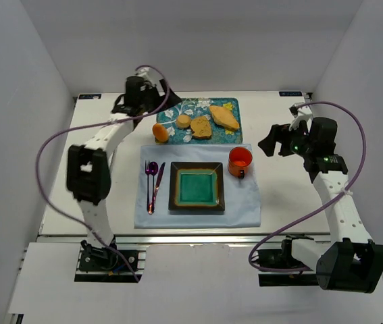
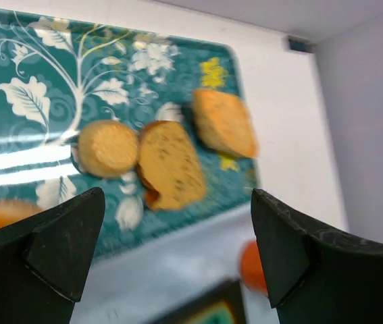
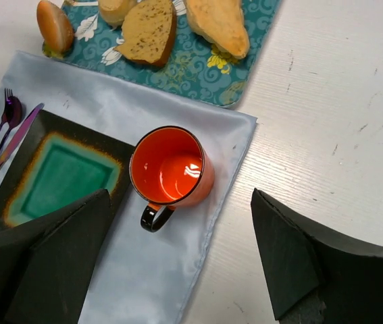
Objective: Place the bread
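We saw glossy orange roll (image 1: 161, 132), tan bun (image 1: 184, 121), brown-crusted toast (image 1: 201, 127) on teal tray (image 1: 198, 106); left gripper (image 2: 176, 223), right gripper (image 3: 177, 223) spread wide, empty.

Top external: steep overhead look from the near side, taking in the whole white table (image 1: 292, 196). Left wrist: close above the teal floral-patterned tray (image 2: 29, 81). Right wrist: higher, above the glossy orange ceramic mug (image 3: 171, 165). All three views share the tray.

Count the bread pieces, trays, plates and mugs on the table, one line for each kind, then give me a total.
Bread: 4 (roll, bun, toast slice, golden wedge)
Tray: 1
Plate: 1
Mug: 1
Total: 7
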